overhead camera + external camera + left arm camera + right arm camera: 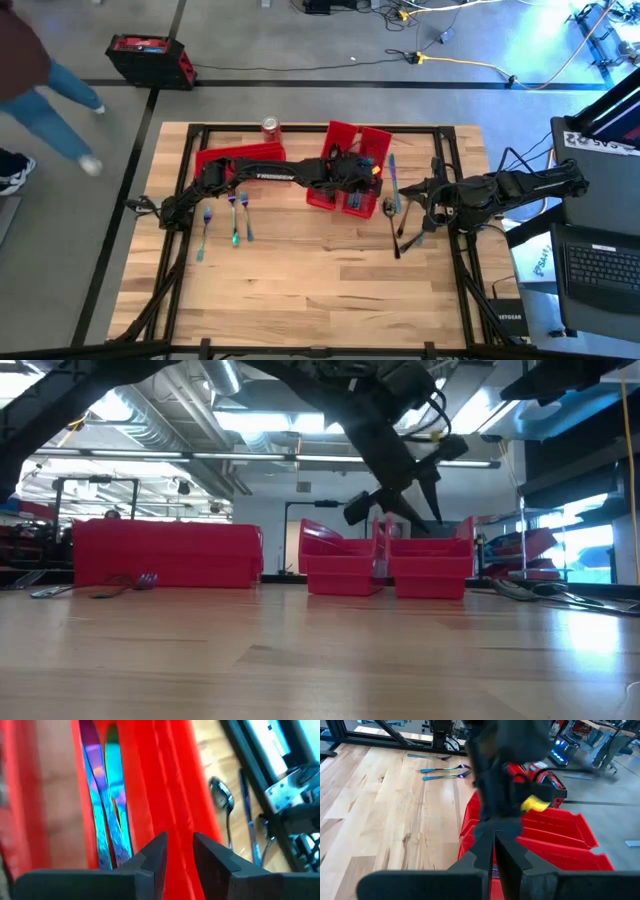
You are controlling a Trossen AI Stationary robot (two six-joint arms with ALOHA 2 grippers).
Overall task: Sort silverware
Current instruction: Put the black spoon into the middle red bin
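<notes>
On the surface (300, 270), 3 forks (233, 215) lie left of 2 side-by-side bins (352, 165); a third bin (240, 158) sits behind them, a can (269, 127) beyond; several pieces, perhaps 2, lie inside one bin (107, 805).

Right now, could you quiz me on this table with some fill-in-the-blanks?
1. The left gripper hovers over the ___ bins.
2. The right gripper is ___.
3. ___ forks lie outside the bins.
Missing words: red; shut; three.
</notes>
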